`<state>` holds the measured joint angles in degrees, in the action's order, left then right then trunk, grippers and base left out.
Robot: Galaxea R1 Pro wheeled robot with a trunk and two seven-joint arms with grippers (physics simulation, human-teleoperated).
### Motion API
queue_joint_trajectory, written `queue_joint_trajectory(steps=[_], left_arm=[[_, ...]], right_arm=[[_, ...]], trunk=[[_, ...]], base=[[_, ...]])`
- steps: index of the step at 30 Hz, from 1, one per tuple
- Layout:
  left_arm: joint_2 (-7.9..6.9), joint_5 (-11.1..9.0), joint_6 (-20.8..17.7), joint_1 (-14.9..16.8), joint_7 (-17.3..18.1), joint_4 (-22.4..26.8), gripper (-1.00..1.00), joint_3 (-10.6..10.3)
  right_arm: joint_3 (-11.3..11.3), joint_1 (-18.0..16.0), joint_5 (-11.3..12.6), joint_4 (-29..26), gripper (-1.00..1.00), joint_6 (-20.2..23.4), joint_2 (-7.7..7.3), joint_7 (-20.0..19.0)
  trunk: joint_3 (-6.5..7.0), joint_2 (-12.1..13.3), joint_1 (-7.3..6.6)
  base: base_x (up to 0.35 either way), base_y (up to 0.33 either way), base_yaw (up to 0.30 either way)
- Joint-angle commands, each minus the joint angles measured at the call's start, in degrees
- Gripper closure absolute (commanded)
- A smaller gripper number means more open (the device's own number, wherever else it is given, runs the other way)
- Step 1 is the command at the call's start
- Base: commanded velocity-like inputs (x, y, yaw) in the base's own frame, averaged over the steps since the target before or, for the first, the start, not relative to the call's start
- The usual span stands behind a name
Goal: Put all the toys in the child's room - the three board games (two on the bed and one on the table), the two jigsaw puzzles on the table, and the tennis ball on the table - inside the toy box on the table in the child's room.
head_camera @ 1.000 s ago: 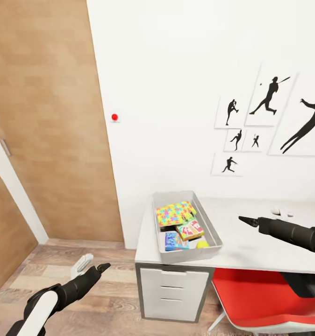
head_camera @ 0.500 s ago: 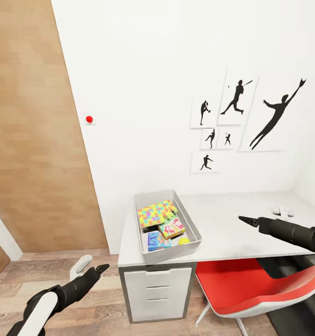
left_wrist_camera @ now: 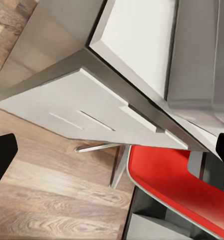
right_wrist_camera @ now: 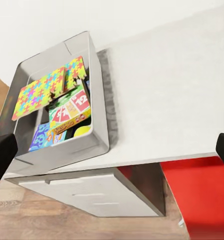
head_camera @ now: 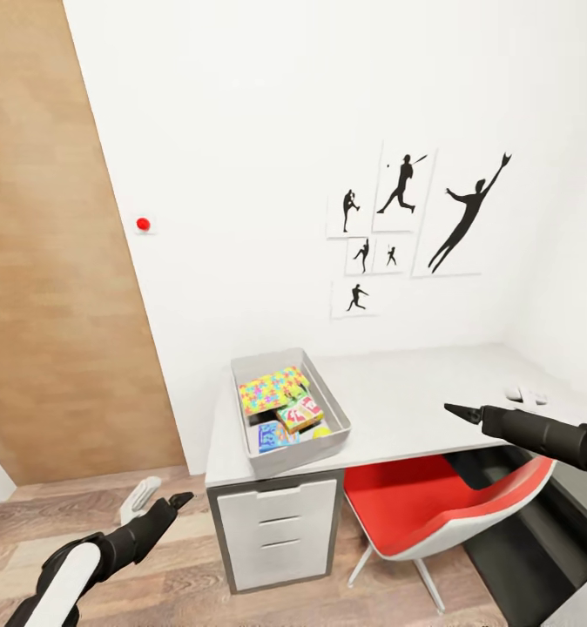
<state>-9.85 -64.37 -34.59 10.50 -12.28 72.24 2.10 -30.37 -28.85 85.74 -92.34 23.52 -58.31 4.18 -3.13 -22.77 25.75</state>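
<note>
Toy box (head_camera: pixel 290 409) sits on table (head_camera: pixel 415 409) ahead-left of my right gripper (head_camera: pixel 455 408), puzzles, games & ball inside. Both grippers empty, jaws spread, left gripper (head_camera: pixel 178 501) low, prob. parked for driving.

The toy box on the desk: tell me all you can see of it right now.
The shallow light grey open-topped toy box has sloping walls and a rolled rim and looks like plastic. It sits flat near the pale grey desk top's end closest to the door, above the white drawers. Inside lie a multicoloured jigsaw square, a yellow-green game box with red print, a light blue game box and a small yellow-green ball. Neither gripper touches it.
</note>
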Motion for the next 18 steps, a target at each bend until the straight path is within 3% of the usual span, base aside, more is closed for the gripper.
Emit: queue_joint_trajectory(steps=[1, 18], left_arm=[[0.0, -0.6, -0.22, 0.03, -0.5, 0.06, -1.0, 0.22], [0.01, -0.37, -0.15, 0.03, -0.47, -0.12, -1.0, 1.04]], right_arm=[[-0.21, -0.18, 0.59, -0.05, -1.0, 0.0, -0.05, 0.43], [-0.36, 0.03, 0.21, -0.03, -1.0, -0.52, 0.02, 0.29]], trunk=[[-0.14, -0.15, 0.04], [-0.12, -0.15, 0.04]], base=[[-0.045, 0.014, -0.02], [-0.013, 0.004, -0.006]])
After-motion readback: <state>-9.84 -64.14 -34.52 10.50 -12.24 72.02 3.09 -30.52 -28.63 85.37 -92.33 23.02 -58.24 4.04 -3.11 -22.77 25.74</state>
